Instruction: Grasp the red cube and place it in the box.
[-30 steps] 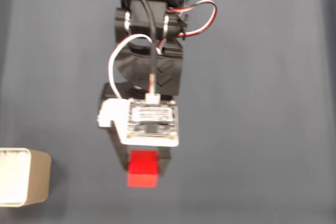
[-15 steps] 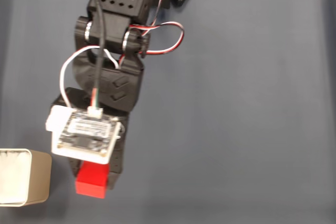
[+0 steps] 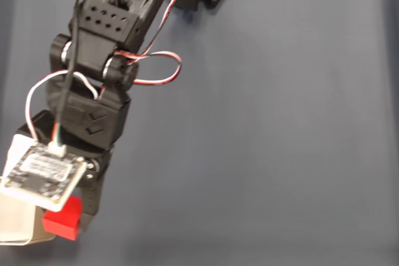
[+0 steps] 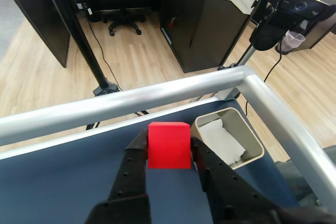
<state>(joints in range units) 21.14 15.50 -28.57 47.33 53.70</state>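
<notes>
One matte red cube (image 4: 169,145) (plain-faced) clamped between black fingers (image 4: 137,157), beside tan box (image 4: 254,151)

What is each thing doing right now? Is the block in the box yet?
Small bright red cube: held up off the table between the fingers, not in the box yet.
Small tan box with a white inside: upright, open on top, beside the cube in the wrist view.
Black two-finger hand: shut on the cube.
</notes>
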